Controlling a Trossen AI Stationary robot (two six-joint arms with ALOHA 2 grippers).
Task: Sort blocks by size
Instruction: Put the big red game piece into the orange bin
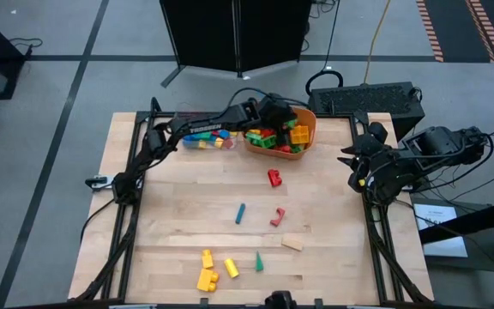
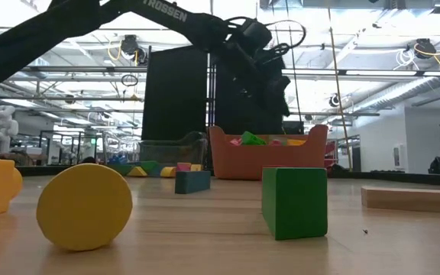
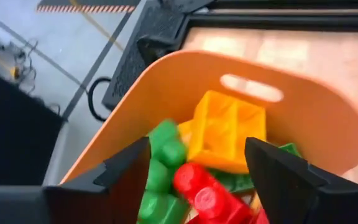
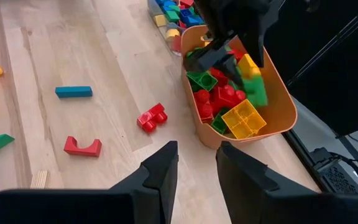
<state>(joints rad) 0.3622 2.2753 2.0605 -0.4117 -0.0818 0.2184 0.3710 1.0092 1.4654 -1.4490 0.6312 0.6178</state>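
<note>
An orange tub (image 1: pixel 309 130) at the table's far middle holds red, green and yellow studded blocks (image 4: pixel 229 102). My left gripper (image 3: pixel 197 149) hovers open over the tub. Its fingers stand on either side of a red block, not touching it as far as shows. It also shows in the right wrist view (image 4: pixel 225 46). My right gripper (image 4: pixel 196 152) waits at the table's right edge (image 1: pixel 350 163), slightly open and empty. A red studded block (image 1: pixel 274 178), a blue bar (image 1: pixel 240 213) and a red arch (image 1: pixel 278 216) lie on the table.
A clear tray (image 1: pixel 204 142) with blue and yellow blocks sits left of the tub, under my left arm. Near the front lie yellow pieces (image 1: pixel 207 268), a green wedge (image 1: pixel 259 262) and a wooden block (image 1: pixel 292 244). Bare wood lies left and right of the loose blocks.
</note>
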